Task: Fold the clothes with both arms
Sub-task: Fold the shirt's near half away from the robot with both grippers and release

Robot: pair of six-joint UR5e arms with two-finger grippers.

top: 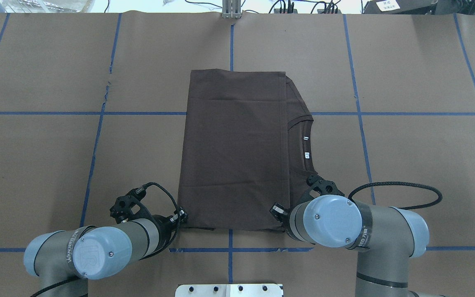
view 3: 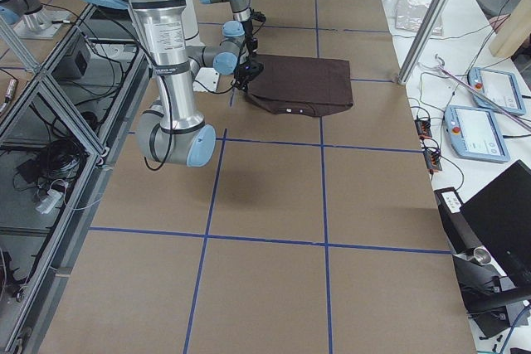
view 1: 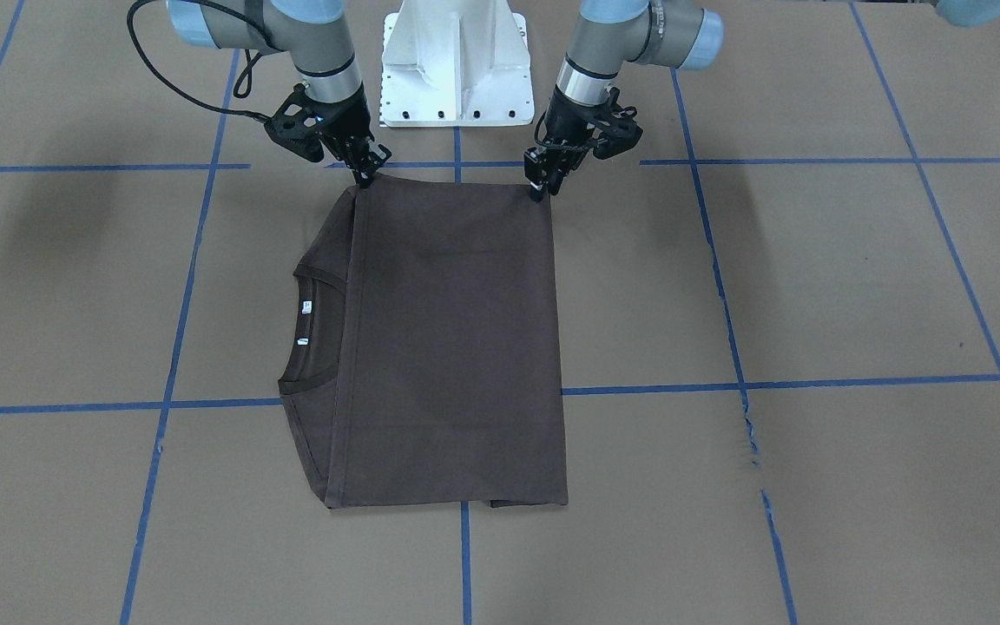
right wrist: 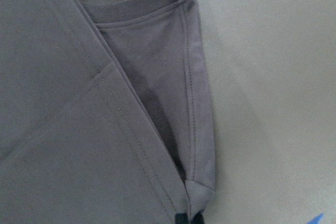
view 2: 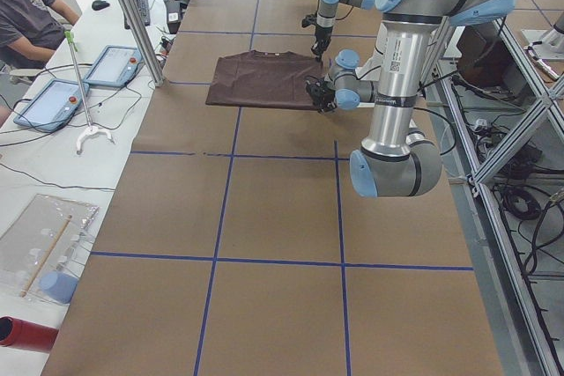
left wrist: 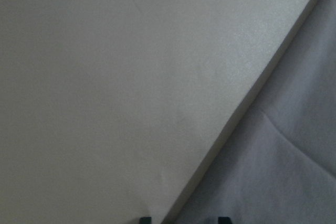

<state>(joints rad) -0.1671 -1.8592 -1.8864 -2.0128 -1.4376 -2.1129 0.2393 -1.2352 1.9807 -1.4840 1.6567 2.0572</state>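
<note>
The dark brown T-shirt [view 1: 457, 347] lies flat on the table, folded into a tidy rectangle that stretches straight ahead of both grippers. They are down at its near edge, one at each corner. A broad, smooth panel covers most of the shirt. Ahead of the right gripper [view 1: 367, 178], toward its outer side, a narrow strip peeks out with the ribbed collar [view 1: 316, 278] curving round two small white tags [view 1: 305, 305].

The right gripper is pinching. Its wrist camera shows the layered corner of cloth drawn to a point between fingertips pressed close together. The left gripper [view 1: 541, 191] is different. Its wrist camera shows two fingertips [left wrist: 146, 219] spread apart, with the shirt's straight edge running between them.

The table [view 1: 812, 278] is covered in brown paper marked off by a grid of blue tape [view 1: 812, 161]. There is a ragged break [view 1: 750, 434] in the tape, ahead of the left gripper and well to its outer side. The white base plate [view 1: 457, 69] sits just behind the grippers, between the two arms.

Past the table's far edge, a seated operator [view 2: 31, 6] and tablets [view 2: 115, 65] show on a white bench. Brown paper runs wide on the outer side of each gripper and on beyond the shirt's far edge.
</note>
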